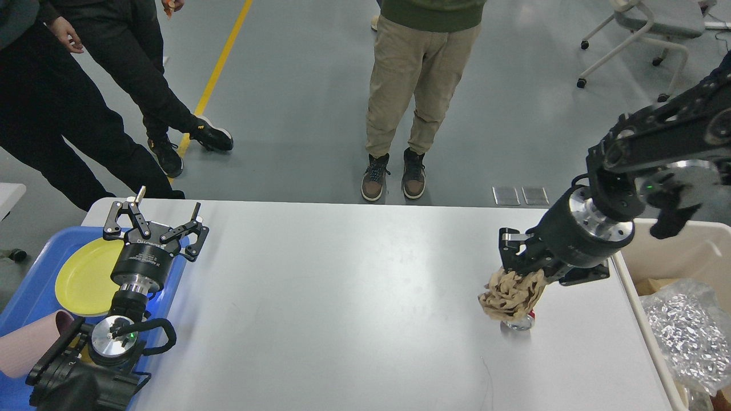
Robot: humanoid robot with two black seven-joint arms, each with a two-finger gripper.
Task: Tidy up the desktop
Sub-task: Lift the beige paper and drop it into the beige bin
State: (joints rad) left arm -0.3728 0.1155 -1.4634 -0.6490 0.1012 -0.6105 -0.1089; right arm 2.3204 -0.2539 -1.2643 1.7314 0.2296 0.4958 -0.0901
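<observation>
The white desktop point(342, 297) fills the lower half of the head view. My right gripper point(522, 273) is shut on a crumpled brown paper wad point(510, 295) and holds it lifted above the desktop's right side. Just under the wad a red can with its silver end showing lies on the desktop. My left gripper point(157, 220) stands open at the far left, over the edge of a blue tray point(34, 291), with nothing between its fingers.
The blue tray holds a yellow plate point(85, 277) and a pink cup point(28, 345). A beige bin point(679, 257) at the right edge contains crinkled silver foil point(685, 331). Several people stand on the floor beyond the far edge, and a chair point(645, 28) is at the upper right.
</observation>
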